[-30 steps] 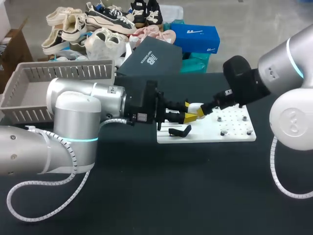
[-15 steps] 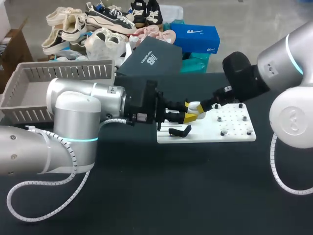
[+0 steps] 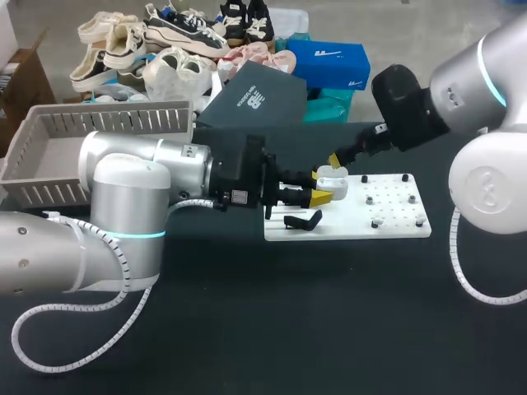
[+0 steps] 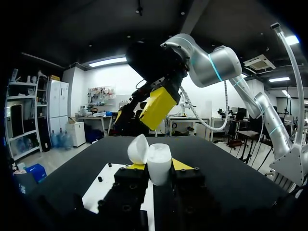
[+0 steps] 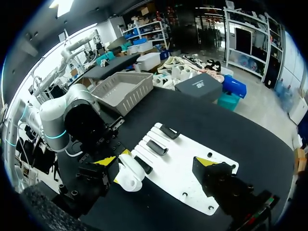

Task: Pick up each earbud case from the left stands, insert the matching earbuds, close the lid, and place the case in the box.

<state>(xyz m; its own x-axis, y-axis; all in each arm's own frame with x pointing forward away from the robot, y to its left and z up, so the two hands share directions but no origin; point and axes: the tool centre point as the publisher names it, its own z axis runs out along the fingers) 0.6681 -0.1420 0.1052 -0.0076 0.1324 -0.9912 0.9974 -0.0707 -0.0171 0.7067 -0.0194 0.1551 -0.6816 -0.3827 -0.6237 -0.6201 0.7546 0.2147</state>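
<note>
A white earbud case (image 3: 330, 178) with its lid swung open sits between the yellow tips of my left gripper (image 3: 323, 196), which is shut on it above the near-left part of the white board (image 3: 387, 222). In the left wrist view the case (image 4: 159, 163) stands upright in that gripper (image 4: 159, 167), lid (image 4: 138, 148) tilted back. My right gripper (image 3: 336, 160) hangs wide open just beyond and above the case, holding nothing. From the right wrist its fingers (image 5: 207, 162) stand far apart, with the case (image 5: 129, 176) below them. I cannot see inside the case.
Black stands (image 5: 156, 147) lie in a row on the board's left part, one of them (image 3: 303, 220) just in front of the left gripper. Small black pegs (image 3: 376, 222) dot the board's right part. A grey slatted basket (image 3: 82, 152) sits at the table's far left.
My right gripper has drawn back from the case, rising and moving toward the far side. The left arm and the case have stayed put.
</note>
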